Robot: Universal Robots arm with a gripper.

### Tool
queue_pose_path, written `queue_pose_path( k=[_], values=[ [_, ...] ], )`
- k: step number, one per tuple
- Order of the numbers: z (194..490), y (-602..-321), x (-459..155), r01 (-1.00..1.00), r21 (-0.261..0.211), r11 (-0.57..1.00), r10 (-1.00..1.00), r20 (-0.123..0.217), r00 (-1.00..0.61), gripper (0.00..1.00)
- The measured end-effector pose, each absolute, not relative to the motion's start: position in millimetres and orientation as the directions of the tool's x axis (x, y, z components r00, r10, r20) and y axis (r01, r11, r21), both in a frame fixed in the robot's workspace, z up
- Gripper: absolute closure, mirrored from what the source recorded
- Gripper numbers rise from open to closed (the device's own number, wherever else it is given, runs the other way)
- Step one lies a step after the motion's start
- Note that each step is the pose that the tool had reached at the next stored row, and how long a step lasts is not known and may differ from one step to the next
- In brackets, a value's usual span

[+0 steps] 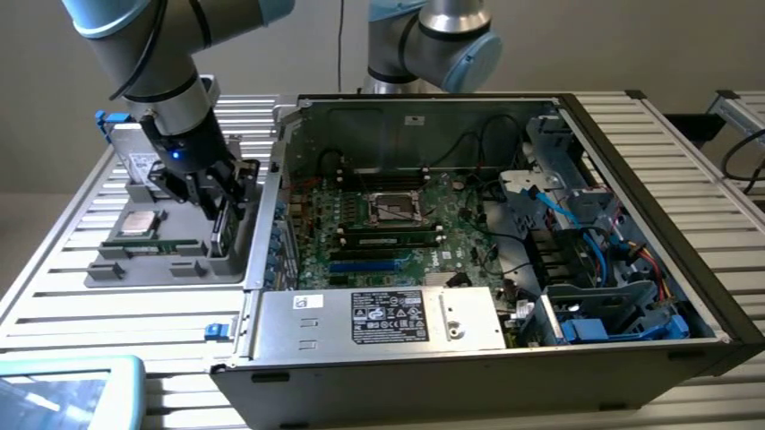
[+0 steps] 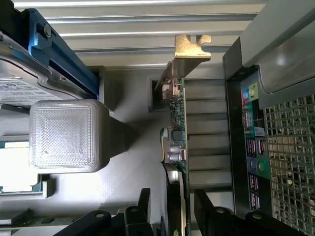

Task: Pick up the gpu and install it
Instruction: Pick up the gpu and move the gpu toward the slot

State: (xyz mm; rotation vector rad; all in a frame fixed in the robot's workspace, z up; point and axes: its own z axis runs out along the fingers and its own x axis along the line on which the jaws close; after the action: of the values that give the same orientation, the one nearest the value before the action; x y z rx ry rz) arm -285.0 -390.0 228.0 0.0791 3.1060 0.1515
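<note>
Now the gripper [image 2: 172, 196] straddles the gpu [image 2: 178, 128], fingers spread and not yet pinching.
Standing on edge in the tray [image 1: 156, 269] beside the case [image 1: 395, 116], the card looks light, stiff and fragile. Its flat faces below the gold bracket [image 2: 192, 46] seem the safe hold. Room is tight, with a grey block [image 2: 64, 135] on one side and the case's rear panel on the other. Straight up looks open.

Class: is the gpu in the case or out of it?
Out. The gpu stands on edge in the tray beside the case, the open hand straddling it.
</note>
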Motion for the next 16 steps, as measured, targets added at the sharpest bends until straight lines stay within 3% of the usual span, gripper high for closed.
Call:
queue_pose_path(
  k=[11, 14, 16],
  values=[
    [228.9, -390.2, -284.9, 0.049, 0.101, 0.994, 0.052, -0.027, -0.998, 0.52],
    [228.8, -390.3, -284.6, 0.049, 0.101, 0.994, 0.052, -0.026, -0.998, 0.6],
    [228.8, -390.3, -284.4, 0.05, 0.101, 0.994, 0.052, -0.025, -0.998, 0.72]
  ],
)
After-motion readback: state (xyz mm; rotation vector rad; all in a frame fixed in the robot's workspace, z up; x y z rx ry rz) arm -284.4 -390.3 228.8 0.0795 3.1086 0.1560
